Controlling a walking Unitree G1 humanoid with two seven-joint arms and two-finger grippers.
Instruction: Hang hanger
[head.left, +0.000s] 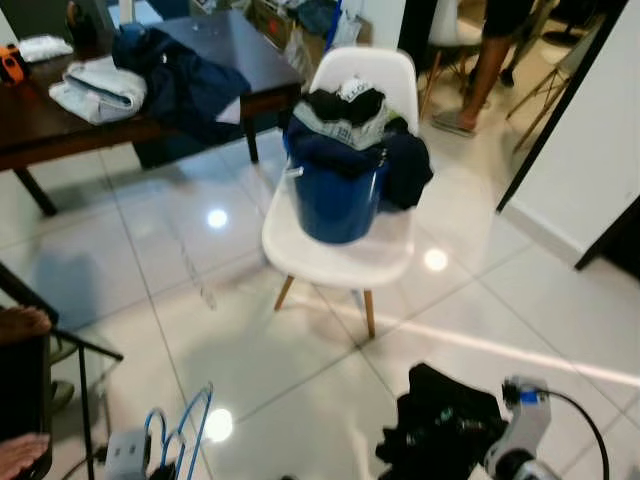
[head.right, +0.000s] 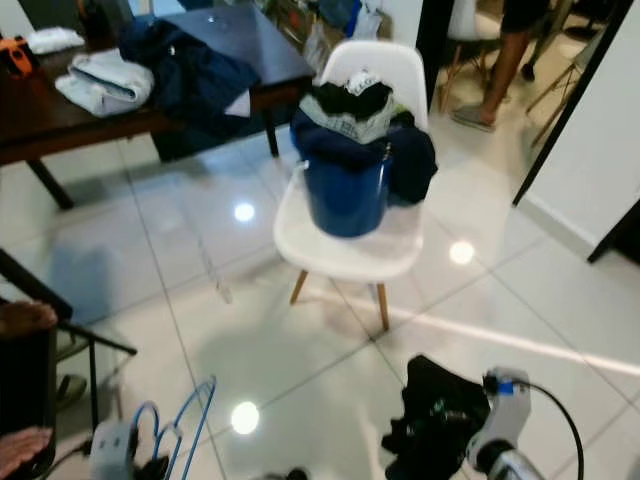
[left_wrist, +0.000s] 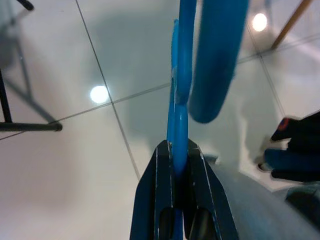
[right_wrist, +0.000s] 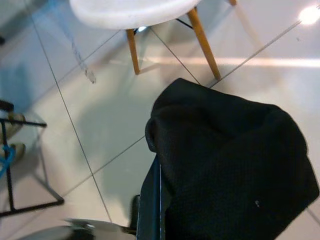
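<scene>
Left wrist view puts my left gripper (left_wrist: 178, 150) right up close, its two black fingers (left_wrist: 152, 190) pressed together on the blue hanger (left_wrist: 180, 75), whose thin plastic bar runs straight out from between the tips and away over the pale tiled floor (left_wrist: 65, 165). From my head camera that same hanger stands low at my left side, its blue loops rising above the grey wrist, just beside a black metal stand (head.left: 82, 400). My right gripper (right_wrist: 157, 150) holds a bunched black garment (right_wrist: 230, 160); the cloth is draped over the fingers and hides them, so I cannot tell how far they are spread, though the garment hangs from them above the floor. In the head views the garment sits low on my right, well apart from the hanger. Ahead of me stands a white chair (head.left: 340, 255) on wooden legs, carrying a blue bucket (head.left: 338, 200) heaped with dark clothes (head.left: 345, 125). Further back on my left is a dark wooden table (head.left: 60, 125) with folded and crumpled laundry on it, and a person's legs (head.left: 490, 65) show beyond the chair.
</scene>
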